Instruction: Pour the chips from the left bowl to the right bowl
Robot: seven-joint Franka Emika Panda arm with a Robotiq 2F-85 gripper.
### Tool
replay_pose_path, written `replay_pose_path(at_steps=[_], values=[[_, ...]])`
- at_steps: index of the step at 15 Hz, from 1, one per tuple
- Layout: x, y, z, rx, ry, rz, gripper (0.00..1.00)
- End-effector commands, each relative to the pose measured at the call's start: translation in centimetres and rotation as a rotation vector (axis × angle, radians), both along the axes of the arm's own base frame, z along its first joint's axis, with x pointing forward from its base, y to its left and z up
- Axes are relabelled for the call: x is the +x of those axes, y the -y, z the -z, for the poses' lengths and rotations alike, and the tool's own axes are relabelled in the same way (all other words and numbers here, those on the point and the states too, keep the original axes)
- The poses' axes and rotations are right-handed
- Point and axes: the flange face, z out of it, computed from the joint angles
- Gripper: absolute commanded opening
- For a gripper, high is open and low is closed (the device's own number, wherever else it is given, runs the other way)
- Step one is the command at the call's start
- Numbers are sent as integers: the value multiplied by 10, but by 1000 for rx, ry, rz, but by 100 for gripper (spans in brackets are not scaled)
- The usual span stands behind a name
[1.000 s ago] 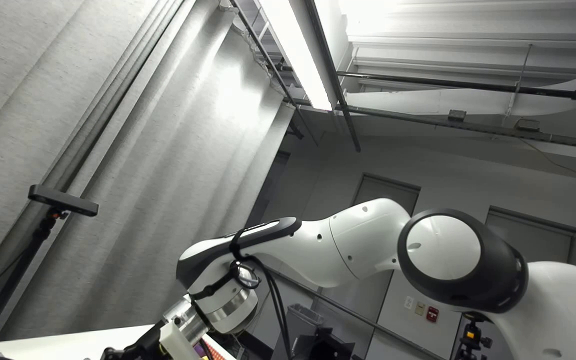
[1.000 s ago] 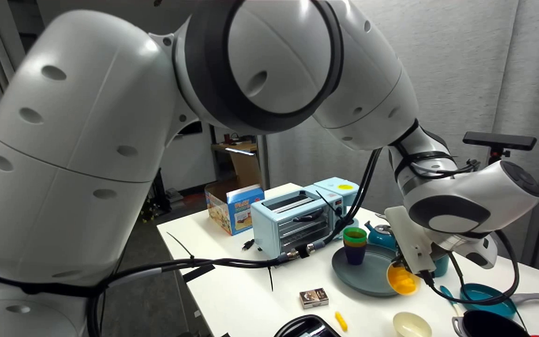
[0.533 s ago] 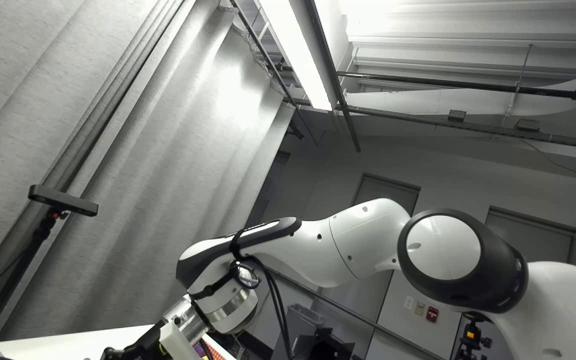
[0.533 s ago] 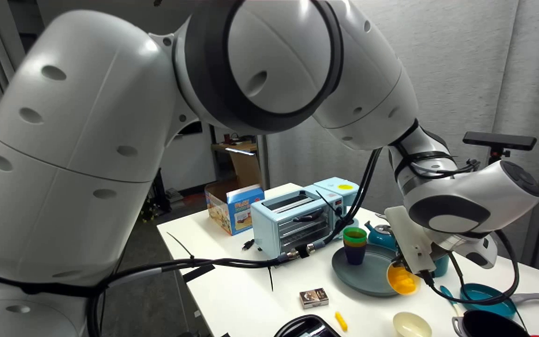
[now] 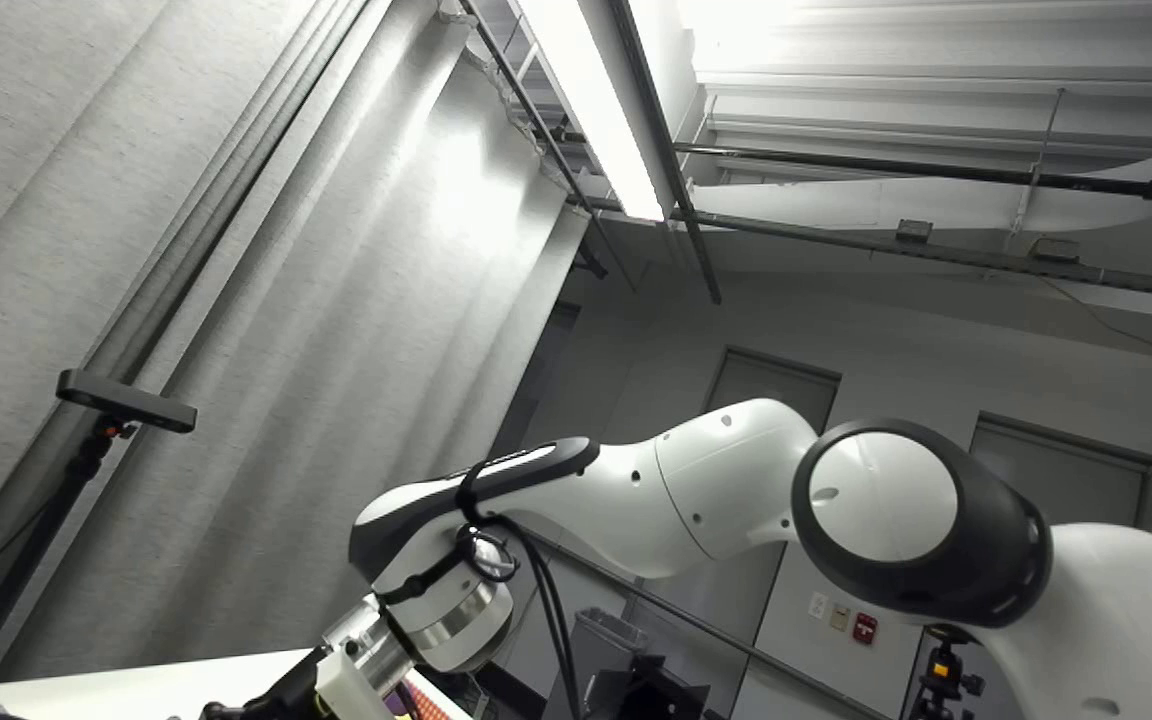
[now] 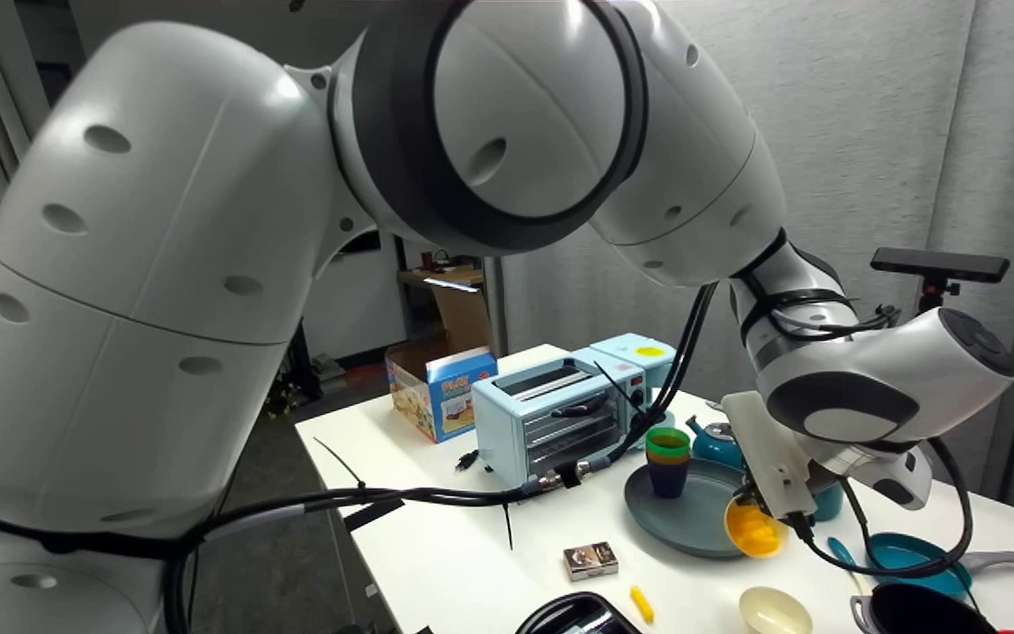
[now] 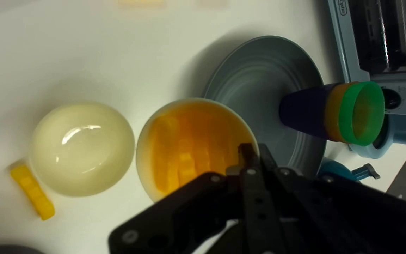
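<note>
Pinching the chip bowl (image 7: 146,155) by its rim with the hand (image 7: 256,150), apparently raised off the desk (image 6: 472,572) and tilted near the cream bowl (image 7: 83,150). Done with grasping, seemingly; yet to tip the yellow chips (image 7: 187,158), bunched inside the former, into the latter.

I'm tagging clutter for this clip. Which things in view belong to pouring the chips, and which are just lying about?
Part of the job:
gripper
held bowl, gripped by the rim
chips inside it
cream bowl, likely the target

Just lying about:
grey plate
stacked cups
toaster oven
blue kettle
teal pan
dark pot
small box
yellow piece, possibly a stray chip
</note>
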Motion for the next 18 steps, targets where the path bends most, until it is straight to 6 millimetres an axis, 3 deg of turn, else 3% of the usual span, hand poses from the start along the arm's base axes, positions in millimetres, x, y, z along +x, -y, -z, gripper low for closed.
replay_pose_path(at_steps=[1, 11, 18], values=[[2, 5, 1, 66, 20, 5, 1], [-7, 45, 19, 206, 41, 107, 1], [-12, 55, 43, 301, 15, 132, 1]])
